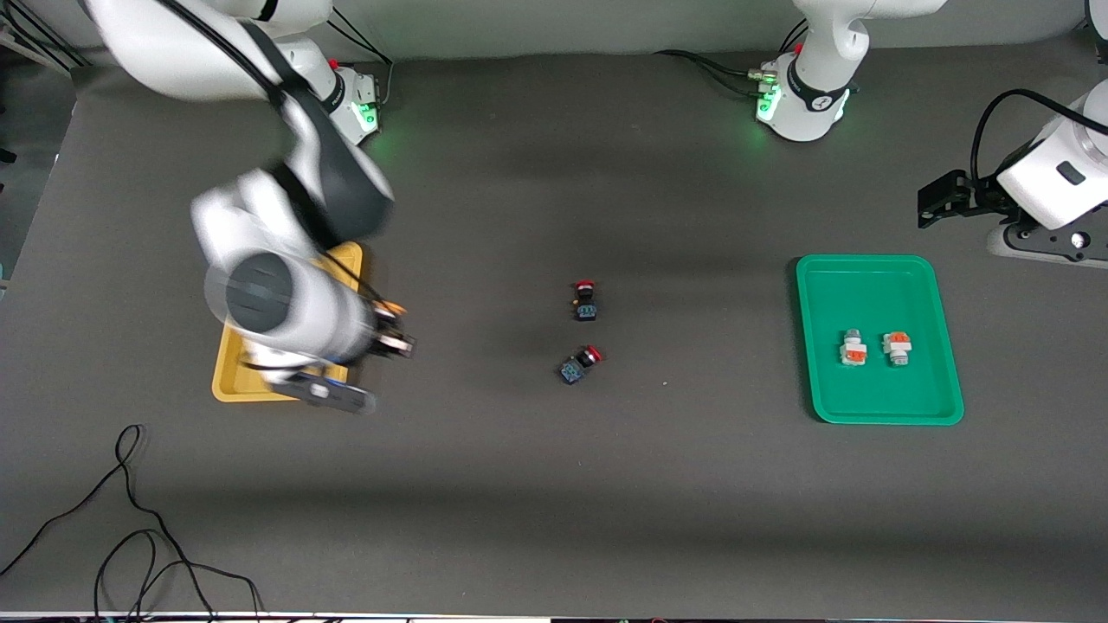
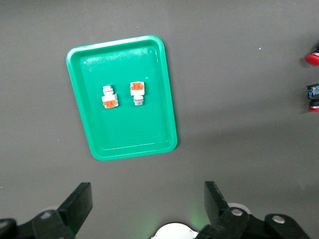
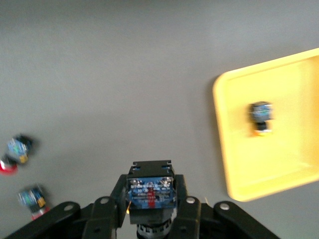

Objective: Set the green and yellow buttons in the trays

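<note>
Front view: your right gripper (image 1: 394,339) carries a switch (image 1: 391,308) beside the yellow tray (image 1: 227,381), evidently for delivery. The green tray (image 1: 943,407) holds two white blocks (image 1: 853,348).

Left wrist view: the left gripper (image 2: 148,206) waits, fingers spread, empty.

Right wrist view: fingers clamp the switch; one switch lies in the yellow tray.

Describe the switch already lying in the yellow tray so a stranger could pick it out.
Find the yellow tray at the right arm's end of the table. One small dark switch lies inside it, alone. Unlike the two red-capped switches mid-table, its cap is yellow-orange.
</note>
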Motion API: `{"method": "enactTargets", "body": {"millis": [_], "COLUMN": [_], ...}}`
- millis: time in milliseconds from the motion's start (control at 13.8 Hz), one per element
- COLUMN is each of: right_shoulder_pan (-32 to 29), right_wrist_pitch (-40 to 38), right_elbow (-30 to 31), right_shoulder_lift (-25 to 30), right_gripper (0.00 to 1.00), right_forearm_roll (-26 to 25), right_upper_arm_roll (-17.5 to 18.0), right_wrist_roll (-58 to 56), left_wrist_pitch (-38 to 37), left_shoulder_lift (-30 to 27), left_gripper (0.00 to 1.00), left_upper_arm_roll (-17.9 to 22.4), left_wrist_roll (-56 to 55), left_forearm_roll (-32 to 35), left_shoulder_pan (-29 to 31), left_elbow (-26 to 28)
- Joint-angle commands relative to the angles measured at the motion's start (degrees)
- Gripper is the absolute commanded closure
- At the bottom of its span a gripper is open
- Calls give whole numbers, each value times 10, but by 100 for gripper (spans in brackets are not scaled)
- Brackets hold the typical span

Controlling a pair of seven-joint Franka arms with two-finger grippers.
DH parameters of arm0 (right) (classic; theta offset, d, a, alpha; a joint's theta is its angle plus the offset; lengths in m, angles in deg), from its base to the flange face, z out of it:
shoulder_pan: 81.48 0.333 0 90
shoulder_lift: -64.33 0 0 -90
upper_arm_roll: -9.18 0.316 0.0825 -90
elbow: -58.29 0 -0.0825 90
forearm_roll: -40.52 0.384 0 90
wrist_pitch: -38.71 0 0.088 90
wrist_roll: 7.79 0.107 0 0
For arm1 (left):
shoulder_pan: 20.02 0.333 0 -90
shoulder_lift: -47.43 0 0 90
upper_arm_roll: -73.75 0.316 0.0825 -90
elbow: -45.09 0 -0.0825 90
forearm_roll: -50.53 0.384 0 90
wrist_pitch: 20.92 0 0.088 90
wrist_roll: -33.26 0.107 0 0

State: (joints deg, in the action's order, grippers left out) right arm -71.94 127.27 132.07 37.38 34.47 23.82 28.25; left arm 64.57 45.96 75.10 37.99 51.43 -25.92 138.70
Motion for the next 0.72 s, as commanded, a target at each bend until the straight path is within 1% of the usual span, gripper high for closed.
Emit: {"method": "enactTargets", "body": {"millis": [0,145,217,362,507,579,651], "right_shoulder_pan": [-77,-139,-156,-156,-156,-156,-156], "right_wrist_pitch": [-5,3,16,59,129,170,213], "right_elbow": [120,179,204,251,312,345,377], "right_shoulder_lift": [116,163,175,186,191,190,189], "right_gripper": [100,100,100,100,100,100,100], "right_forearm_roll": [26,37,46,61,62,64,67], "right_upper_arm_roll": [0,-2,-16,-70,-114,-133,-141], "right_wrist_roll": [-134,-246,-290,-361,-422,-444,-453], "left_wrist_pitch": [6,14,15,16,14,12,11], "left_shoulder_lift": [-8,-8,-9,-8,-7,-4,-5], "left_gripper": [0,0,0,0,0,0,0], "left_upper_arm_roll": [-6,-7,-7,-7,-7,-7,-7], "left_wrist_roll": [-1,-2,-2,-4,-3,-6,-6], "left_forearm_roll": [-3,-3,-4,-3,-2,-6,-6], "left_shoulder_pan": [6,5,5,5,5,5,5], "left_elbow": [2,5,5,4,3,2,1]}}
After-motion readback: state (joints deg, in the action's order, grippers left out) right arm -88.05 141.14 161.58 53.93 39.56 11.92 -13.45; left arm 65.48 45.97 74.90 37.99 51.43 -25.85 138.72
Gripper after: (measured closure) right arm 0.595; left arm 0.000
